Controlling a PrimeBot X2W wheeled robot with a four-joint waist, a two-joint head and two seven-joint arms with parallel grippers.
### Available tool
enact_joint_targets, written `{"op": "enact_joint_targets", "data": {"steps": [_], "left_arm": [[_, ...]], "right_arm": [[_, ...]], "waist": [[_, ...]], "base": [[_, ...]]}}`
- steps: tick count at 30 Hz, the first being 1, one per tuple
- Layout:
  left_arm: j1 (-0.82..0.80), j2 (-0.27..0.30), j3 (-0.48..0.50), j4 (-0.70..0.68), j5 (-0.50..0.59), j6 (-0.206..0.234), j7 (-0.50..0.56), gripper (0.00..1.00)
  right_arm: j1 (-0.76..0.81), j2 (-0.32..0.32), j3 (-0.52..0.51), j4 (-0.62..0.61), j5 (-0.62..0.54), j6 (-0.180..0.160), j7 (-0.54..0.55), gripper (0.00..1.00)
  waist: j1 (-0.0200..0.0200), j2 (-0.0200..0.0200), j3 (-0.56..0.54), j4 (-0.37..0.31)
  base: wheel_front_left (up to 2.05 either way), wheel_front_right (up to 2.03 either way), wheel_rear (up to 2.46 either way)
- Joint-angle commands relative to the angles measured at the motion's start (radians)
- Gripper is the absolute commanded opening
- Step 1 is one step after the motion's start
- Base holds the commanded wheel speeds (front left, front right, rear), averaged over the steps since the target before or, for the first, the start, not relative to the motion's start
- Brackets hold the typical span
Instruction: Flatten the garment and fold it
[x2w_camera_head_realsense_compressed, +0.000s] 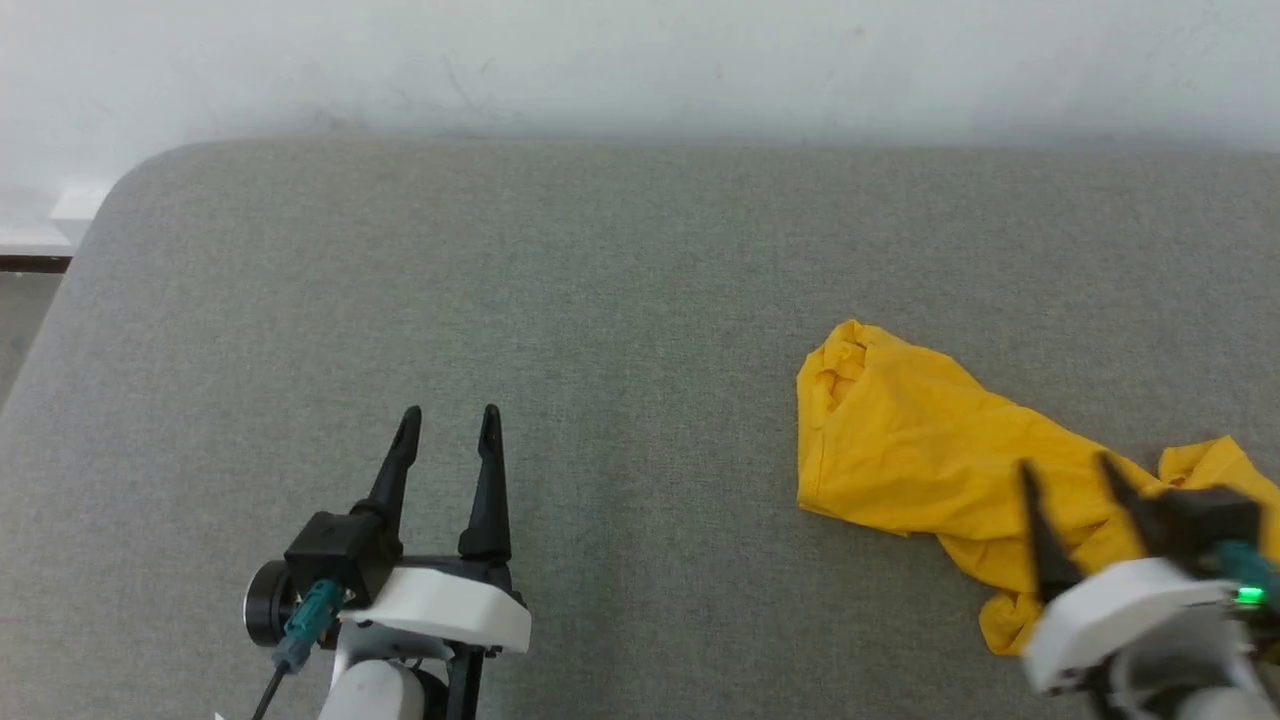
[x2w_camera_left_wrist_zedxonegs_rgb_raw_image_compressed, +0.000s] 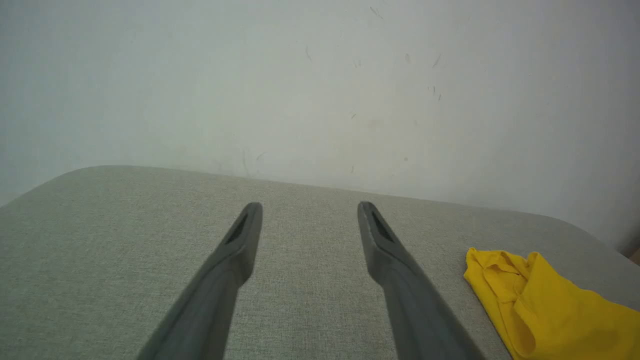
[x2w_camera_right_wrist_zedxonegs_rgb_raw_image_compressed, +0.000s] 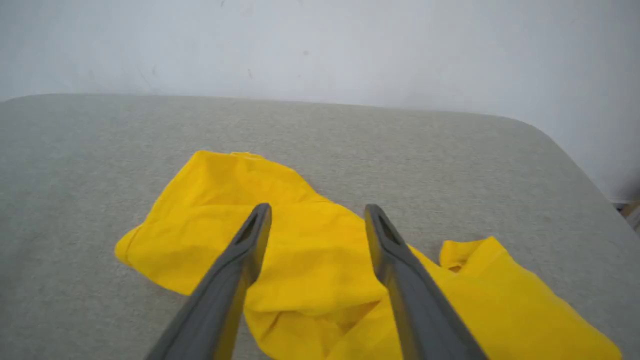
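the garment (x2w_camera_head_realsense_compressed: 900, 440) is a crumpled heap on the right side of the grey padded surface (x2w_camera_head_realsense_compressed: 600, 300), nowhere near flat; your right gripper (x2w_camera_head_realsense_compressed: 1065, 465) hangs just over its near end, fingers spread wide with nothing in them, and the left gripper (x2w_camera_head_realsense_compressed: 450, 411) is equally wide and empty, well off to the left. i'd pinch an outer edge, not the middle lump; then bring the left over for a second corner and pull it taut.
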Motion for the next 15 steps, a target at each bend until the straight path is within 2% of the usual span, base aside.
{"op": "enact_joint_targets", "data": {"steps": [1,8,15], "left_arm": [[-0.011,-0.002,0.002,-0.003,-0.005,-0.001,-0.005,1.0],[-0.031,-0.002,-0.012,-0.003,-0.014,-0.002,-0.005,1.0],[-0.044,-0.002,-0.02,-0.005,-0.027,0.002,-0.005,1.0]], "right_arm": [[0.003,0.004,0.024,0.002,0.004,-0.001,-0.006,1.0],[-0.047,-0.003,0.219,0.1,-0.068,-0.001,0.084,1.0],[-0.161,-0.01,0.251,0.241,-0.119,-0.001,0.195,1.0]], "waist": [[0.0,0.0,0.005,-0.003],[0.0,0.0,0.025,0.018],[0.0,0.0,0.059,0.053]], "base": [[0.0,0.0,0.0],[0.0,0.0,0.0],[0.0,0.0,0.0]]}}
